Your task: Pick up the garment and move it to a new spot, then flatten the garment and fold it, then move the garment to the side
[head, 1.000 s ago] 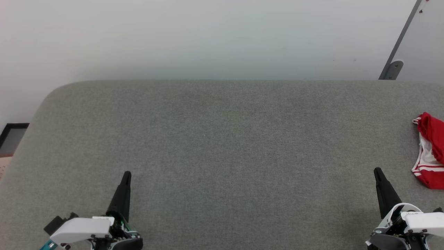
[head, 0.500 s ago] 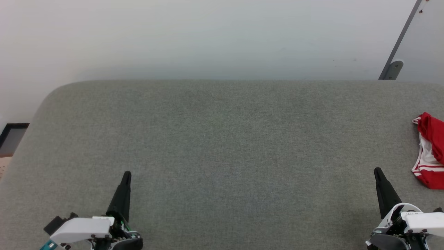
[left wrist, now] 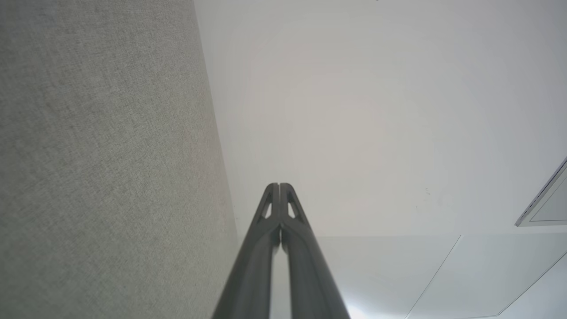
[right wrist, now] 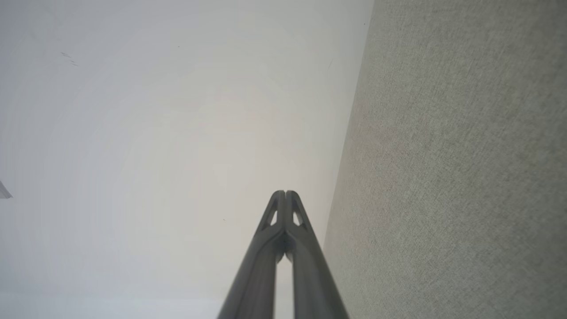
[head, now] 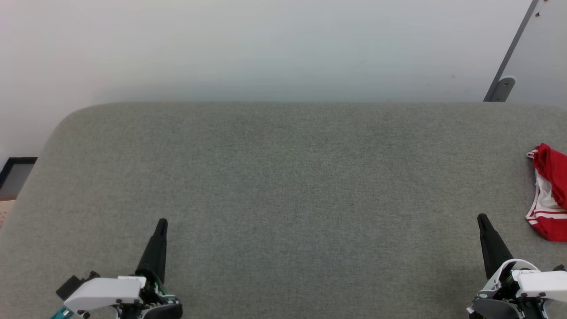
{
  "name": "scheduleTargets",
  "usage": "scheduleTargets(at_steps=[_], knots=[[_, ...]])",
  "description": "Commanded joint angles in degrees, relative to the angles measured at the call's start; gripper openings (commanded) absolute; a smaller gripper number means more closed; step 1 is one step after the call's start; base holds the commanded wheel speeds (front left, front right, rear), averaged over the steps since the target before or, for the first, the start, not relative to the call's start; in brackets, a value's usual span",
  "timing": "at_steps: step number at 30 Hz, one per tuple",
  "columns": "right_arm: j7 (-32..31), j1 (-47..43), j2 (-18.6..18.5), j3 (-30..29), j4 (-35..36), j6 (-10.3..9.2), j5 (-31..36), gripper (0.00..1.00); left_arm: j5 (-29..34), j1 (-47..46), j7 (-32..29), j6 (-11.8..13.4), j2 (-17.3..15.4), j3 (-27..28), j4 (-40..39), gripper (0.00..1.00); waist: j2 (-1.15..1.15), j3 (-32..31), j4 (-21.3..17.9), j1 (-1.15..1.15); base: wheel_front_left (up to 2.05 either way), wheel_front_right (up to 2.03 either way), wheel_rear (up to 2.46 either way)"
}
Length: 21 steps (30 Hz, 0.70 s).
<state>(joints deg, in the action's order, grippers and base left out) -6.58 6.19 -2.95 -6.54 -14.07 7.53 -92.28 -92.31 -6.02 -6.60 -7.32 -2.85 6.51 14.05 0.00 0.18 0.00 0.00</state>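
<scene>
The garment (head: 548,190) lies crumpled at the far right of the grey fabric surface (head: 283,177) in the head view. Red cloth, a white part and red-and-white striped trim show, and the frame's right edge cuts it off. My right gripper (head: 481,217) is at the lower right, shut and empty, a short way left of and nearer than the garment, not touching it. My left gripper (head: 162,221) is at the lower left, shut with nothing in it. In the wrist views the left gripper (left wrist: 279,185) and right gripper (right wrist: 285,192) have their fingertips pressed together above the surface.
A pale wall rises behind the surface's far edge. A slanted grey metal post with a bracket (head: 502,86) stands at the back right. A dark framed object (head: 15,175) sits beyond the rounded left corner. The surface's wide middle is bare grey fabric.
</scene>
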Motion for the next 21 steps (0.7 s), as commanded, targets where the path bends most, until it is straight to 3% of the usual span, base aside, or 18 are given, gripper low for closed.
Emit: scheduleTargets(at_steps=[1,21], knots=[[-0.1,0.2,0.2,0.0,0.1,-0.08,-0.3,0.00,-0.2,-0.6,-0.1,-0.3,0.1,0.0,0.0,0.00,0.00,0.0,0.0,0.00,0.00,0.00,0.00],[-0.1,0.2,0.2,0.0,0.1,-0.08,-0.3,0.00,-0.2,-0.6,-0.1,-0.3,0.1,0.0,0.0,0.00,0.00,0.0,0.0,0.00,0.00,0.00,0.00]])
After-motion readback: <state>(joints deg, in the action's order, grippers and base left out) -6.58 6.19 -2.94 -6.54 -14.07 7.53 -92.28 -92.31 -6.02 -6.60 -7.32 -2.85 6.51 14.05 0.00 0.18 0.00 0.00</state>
